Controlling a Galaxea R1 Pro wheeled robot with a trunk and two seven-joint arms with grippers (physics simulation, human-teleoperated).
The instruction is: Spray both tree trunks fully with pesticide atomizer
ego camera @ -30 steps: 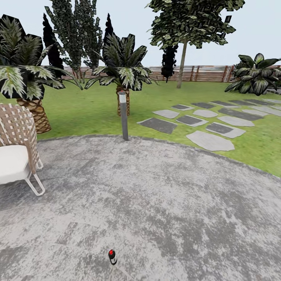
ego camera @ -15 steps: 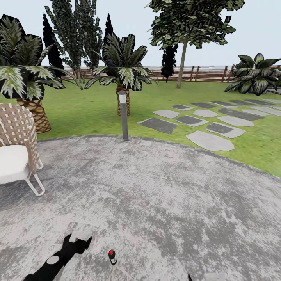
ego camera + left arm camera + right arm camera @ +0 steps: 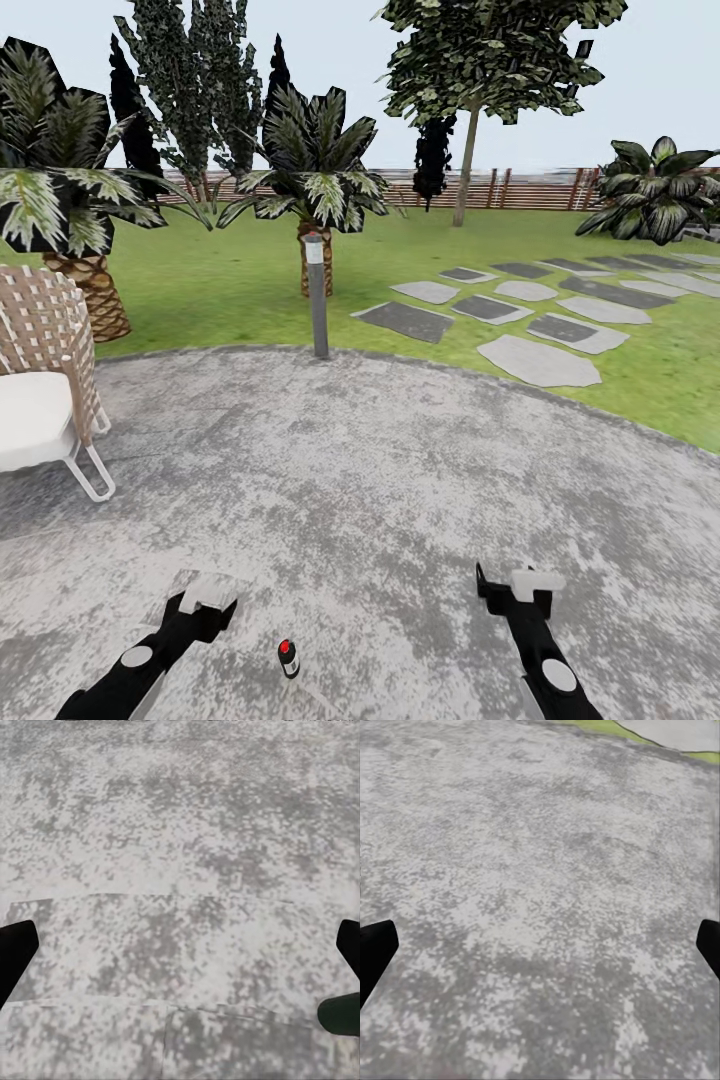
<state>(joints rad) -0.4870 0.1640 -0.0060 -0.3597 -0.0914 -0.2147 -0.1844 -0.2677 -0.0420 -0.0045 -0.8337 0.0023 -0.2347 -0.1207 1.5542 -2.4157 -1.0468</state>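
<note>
Garden (image 3: 250,290): wide lawn behind a grey paved circle, slat fence at the back.
Tree (image 3: 466,165): one straight bare trunk stands far off across the grass, well apart from the robot.
Chair (image 3: 40,390): woven seat at the paving's left edge.
Left gripper (image 3: 205,592): low over the paving, just left of the bottle; the left wrist view shows its fingers spread wide with nothing between them.
Right gripper (image 3: 520,580): further off on the bottle's other side, likewise released and empty.
Pesticide atomizer (image 3: 289,658): upright on the paving between both arms, red top up.
Handling: probably light, rigid and easy to tip; pinch the dark body below the cap.
Contents: bottle opaque, fill level cannot be told.
</note>
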